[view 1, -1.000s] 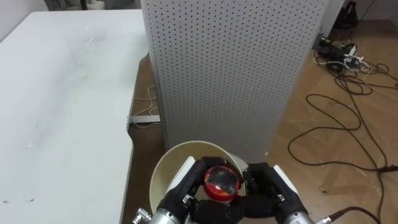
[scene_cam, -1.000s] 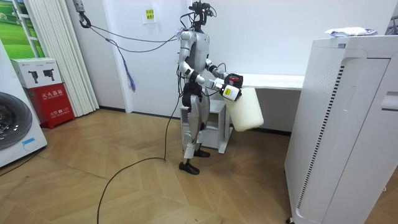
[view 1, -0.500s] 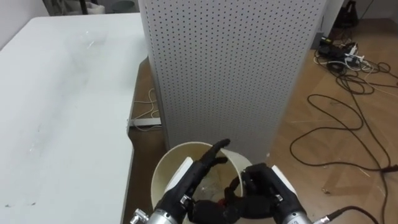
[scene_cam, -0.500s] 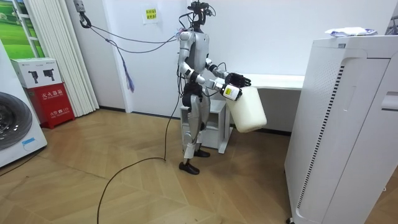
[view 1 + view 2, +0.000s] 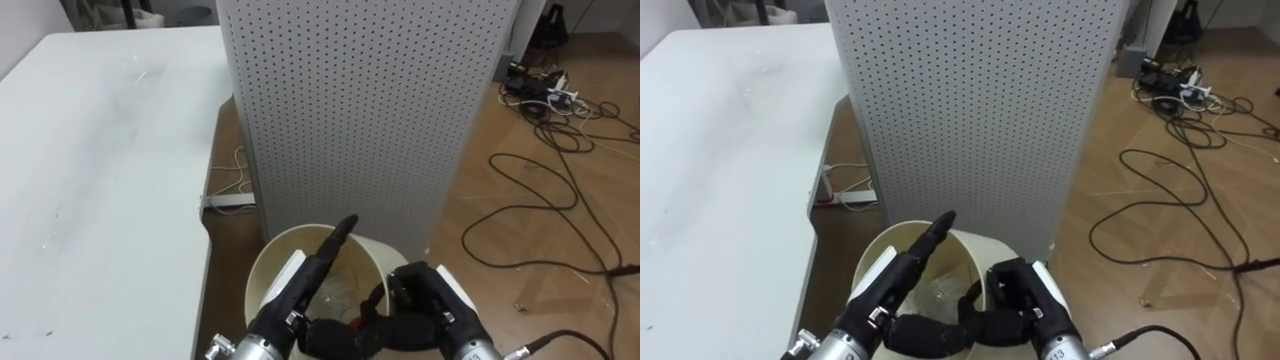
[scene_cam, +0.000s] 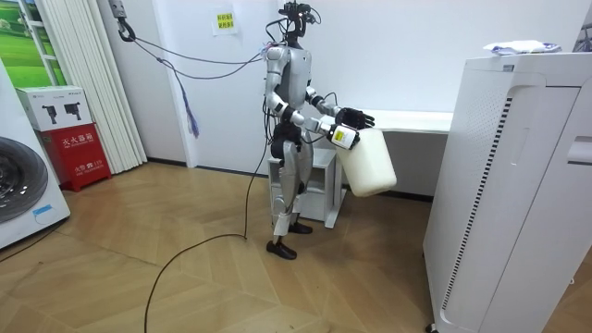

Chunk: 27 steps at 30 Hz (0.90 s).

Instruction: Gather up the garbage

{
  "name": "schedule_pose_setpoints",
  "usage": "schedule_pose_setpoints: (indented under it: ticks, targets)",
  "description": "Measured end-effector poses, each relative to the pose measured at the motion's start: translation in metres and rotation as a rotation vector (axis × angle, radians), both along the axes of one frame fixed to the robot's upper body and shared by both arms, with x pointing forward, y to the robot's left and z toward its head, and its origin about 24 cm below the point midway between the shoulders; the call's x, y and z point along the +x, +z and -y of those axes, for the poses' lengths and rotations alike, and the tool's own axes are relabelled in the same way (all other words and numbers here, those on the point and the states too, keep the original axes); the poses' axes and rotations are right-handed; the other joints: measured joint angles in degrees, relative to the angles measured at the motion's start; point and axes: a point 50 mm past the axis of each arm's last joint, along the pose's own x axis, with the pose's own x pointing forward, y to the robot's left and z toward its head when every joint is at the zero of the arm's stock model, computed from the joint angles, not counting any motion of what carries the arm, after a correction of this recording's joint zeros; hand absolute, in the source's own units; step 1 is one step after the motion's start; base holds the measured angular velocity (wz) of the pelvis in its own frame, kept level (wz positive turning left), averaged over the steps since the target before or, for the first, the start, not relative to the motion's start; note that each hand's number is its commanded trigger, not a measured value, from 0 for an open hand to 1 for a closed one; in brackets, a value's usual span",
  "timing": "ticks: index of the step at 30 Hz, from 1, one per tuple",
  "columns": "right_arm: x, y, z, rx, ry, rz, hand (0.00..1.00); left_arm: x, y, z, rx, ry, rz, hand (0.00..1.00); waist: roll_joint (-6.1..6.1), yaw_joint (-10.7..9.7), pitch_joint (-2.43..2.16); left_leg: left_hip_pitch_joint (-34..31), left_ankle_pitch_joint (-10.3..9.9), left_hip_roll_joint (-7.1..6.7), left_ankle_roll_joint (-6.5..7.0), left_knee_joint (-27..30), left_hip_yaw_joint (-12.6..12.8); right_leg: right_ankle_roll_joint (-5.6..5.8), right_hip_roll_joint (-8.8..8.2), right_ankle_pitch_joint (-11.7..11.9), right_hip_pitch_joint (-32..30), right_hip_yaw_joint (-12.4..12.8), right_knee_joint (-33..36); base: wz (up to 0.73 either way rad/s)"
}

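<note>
Hovering over the cream waste bin (image 5: 258, 280), the left hand (image 5: 312, 282) holds its fingers straight and together. The right hand (image 5: 432, 300) curls its fingers round the bin's rim, red garbage (image 5: 352, 322) peeking from inside. In the room view, the robot stands holding the bin beside the white counter (image 6: 412, 120).

Flooding the room evenly from overhead, bleaching the white table (image 5: 90, 170) almost featureless. Laying only a soft shadow on the wooden floor (image 5: 475, 185) under the table's edge and beside the perforated panel (image 5: 360, 110). Dimming toward the bottom of the bucket (image 5: 258, 275). Gleaming faintly off the same floor in the room view.
</note>
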Motion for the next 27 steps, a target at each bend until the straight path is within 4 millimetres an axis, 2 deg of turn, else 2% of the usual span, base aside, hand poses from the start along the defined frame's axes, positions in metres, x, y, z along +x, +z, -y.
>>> schedule_pose_setpoints:
  ticks: [5,9,11,13,17,20,23,25,27]
  targets:
    - [0.0,0.0,0.003,-0.009,-0.008,0.003,1.0,0.005,0.005,-0.009,-0.012,0.069,0.028,0.0,0.01,-0.3,-0.03,-0.1,-0.1,0.3,-0.1,0.1,0.3,-0.21,0.27,0.1,-0.2,0.3,0.0,-0.03]
    - [0.002,0.006,0.012,-0.027,-0.023,0.027,1.0,0.009,0.025,-0.016,-0.04,0.103,0.113,0.0,0.04,-1.0,-0.21,-1.1,-0.1,0.43,-0.14,1.1,0.2,-0.23,0.22,0.1,-1.0,0.1,0.9,0.0]
    - [0.003,0.008,0.017,-0.026,-0.049,0.033,1.0,0.01,0.034,-0.02,-0.062,0.132,0.149,0.0,-0.03,-1.1,-0.49,-1.0,-0.1,0.44,-0.14,1.1,0.2,-0.23,0.2,0.1,-0.8,0.0,0.9,0.0]
    - [0.002,0.008,0.023,-0.028,-0.083,0.037,1.0,0.011,0.039,-0.025,-0.08,0.166,0.177,0.0,0.05,-1.3,-1.16,-0.7,-0.1,0.43,-0.14,1.1,0.1,-0.23,0.2,0.1,-0.6,-0.1,0.9,0.0]
    - [-0.002,0.01,0.03,-0.026,-0.133,0.052,1.0,0.013,0.042,-0.032,-0.125,0.229,0.177,0.0,0.06,-1.8,-1.19,0.2,-0.1,0.43,-0.12,1.0,0.2,-0.22,0.13,0.1,0.1,-0.3,1.0,0.0]
    - [-0.004,0.01,0.035,-0.028,-0.164,0.051,1.0,0.015,0.042,-0.038,-0.137,0.269,0.18,0.0,0.06,-2.4,-1.18,0.3,-0.2,0.42,0.0,1.3,0.3,-0.25,-0.23,0.1,0.0,-1.4,1.5,-0.01]
    - [-0.01,0.006,0.044,-0.028,-0.206,0.036,1.0,0.015,0.042,-0.04,-0.139,0.294,0.183,0.0,0.13,-2.4,-1.13,0.1,-0.8,0.62,0.3,2.3,1.4,-0.25,-0.55,0.1,-0.7,-1.8,2.6,-0.17]
    - [-0.013,0.005,0.045,-0.026,-0.217,0.029,1.0,0.014,0.041,-0.045,-0.134,0.318,0.181,0.0,0.12,-1.1,-1.08,0.2,-1.8,1.16,0.36,3.0,3.9,-0.24,-0.81,0.0,-2.2,-2.3,4.4,-0.6]
    - [-0.014,0.003,0.046,-0.028,-0.222,0.025,1.0,0.013,0.04,-0.047,-0.136,0.336,0.18,0.0,0.12,-1.1,-1.07,0.8,-2.4,1.32,0.51,3.0,5.4,-0.24,-1.24,0.0,-2.6,-3.2,5.2,-0.52]
